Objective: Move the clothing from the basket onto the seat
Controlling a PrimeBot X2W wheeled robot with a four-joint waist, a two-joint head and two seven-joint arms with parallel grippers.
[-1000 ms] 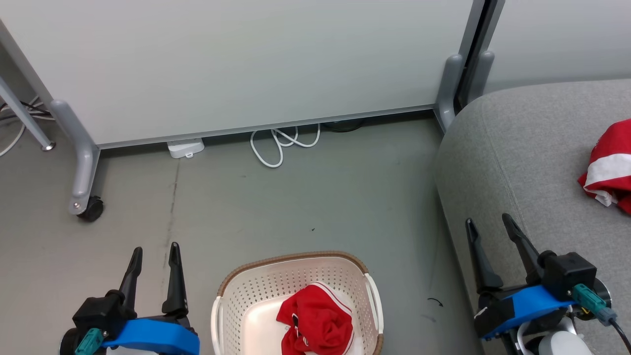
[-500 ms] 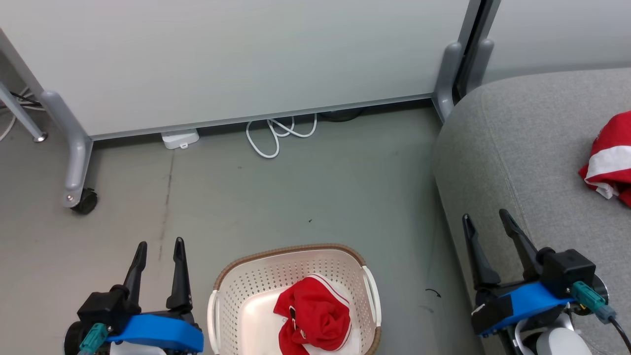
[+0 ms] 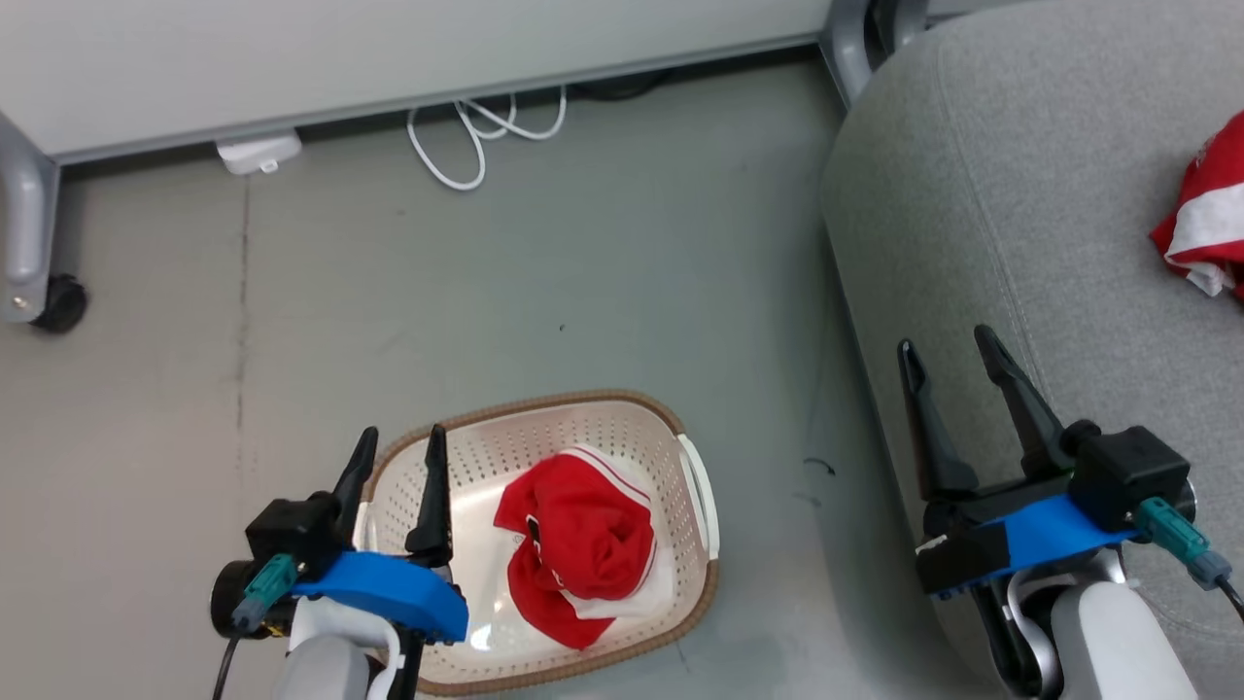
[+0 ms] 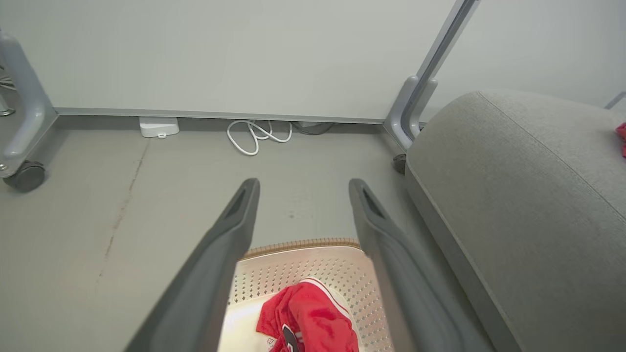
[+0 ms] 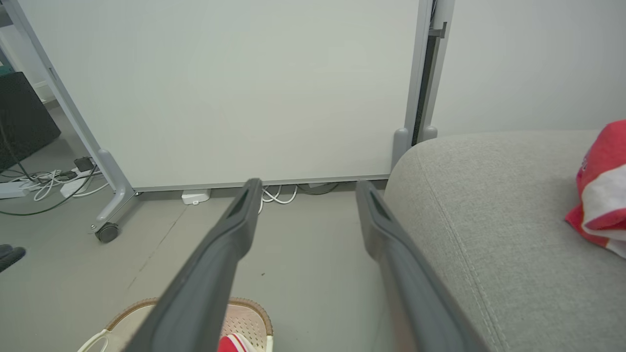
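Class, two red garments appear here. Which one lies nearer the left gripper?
The garment in the basket, beside the left gripper; the other garment lies on the couch.

**Red garment (image 3: 578,544) in basket (image 3: 573,401), second red garment (image 3: 1210,219) on seat (image 3: 1020,194)**

Basket is cream, perforated, with a brown woven-look rim, upright on the floor (image 3: 583,243) near the seat's left side. The first garment, white-trimmed, lies crumpled on the basket's floor. The second, white-striped, lies bunched on the light grey, seamed seat, cut off by the head view's right edge.
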